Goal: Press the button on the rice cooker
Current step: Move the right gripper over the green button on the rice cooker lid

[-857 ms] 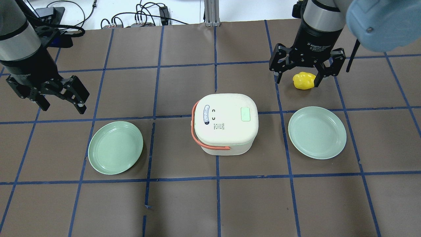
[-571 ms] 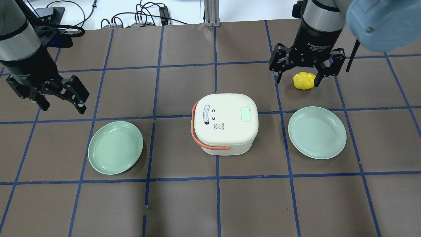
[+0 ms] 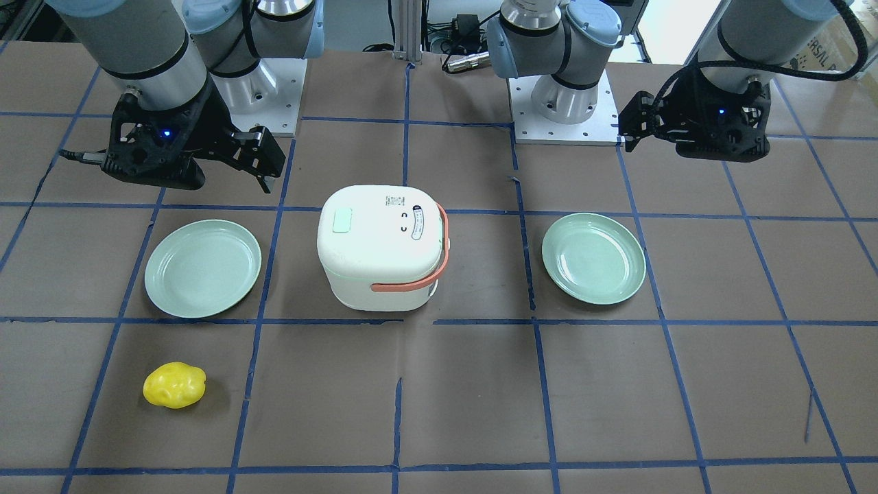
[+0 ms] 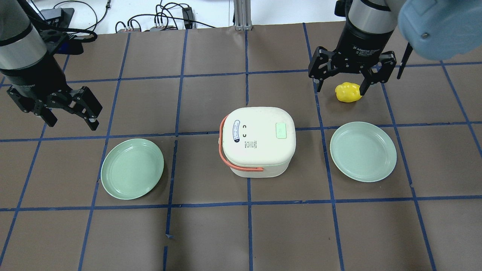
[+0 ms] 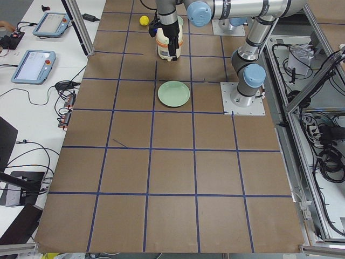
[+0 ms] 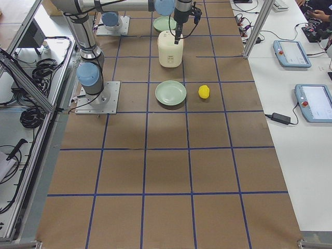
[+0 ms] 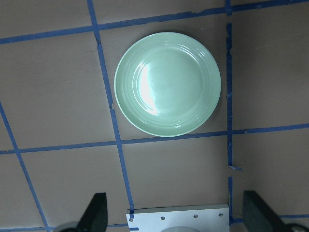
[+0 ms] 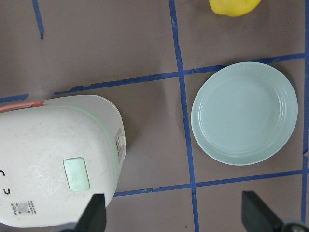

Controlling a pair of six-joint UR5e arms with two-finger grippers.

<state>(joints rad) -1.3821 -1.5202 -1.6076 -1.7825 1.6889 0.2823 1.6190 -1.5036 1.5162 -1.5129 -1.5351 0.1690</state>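
Observation:
The rice cooker [image 4: 258, 141] stands at the table's middle with its lid shut. It is white, with a salmon-orange handle [image 4: 225, 158] and a pale green button [image 4: 281, 131] on the lid. The inner pot is hidden. The cooker also shows in the front-facing view [image 3: 381, 247] and the right wrist view [image 8: 53, 164]. My right gripper [image 4: 341, 90] is open and empty, raised above the table, right of the cooker. My left gripper [image 4: 71, 120] is open and empty, raised far left of it.
A green plate [image 4: 132, 168] lies left of the cooker and another green plate [image 4: 363, 151] lies right of it. A yellow lumpy object [image 4: 348, 92] lies beyond the right plate. Cables [image 4: 162, 19] run along the table's far edge.
My right gripper has shifted slightly towards the table's far edge in the overhead view. The left gripper and the cooker have not moved.

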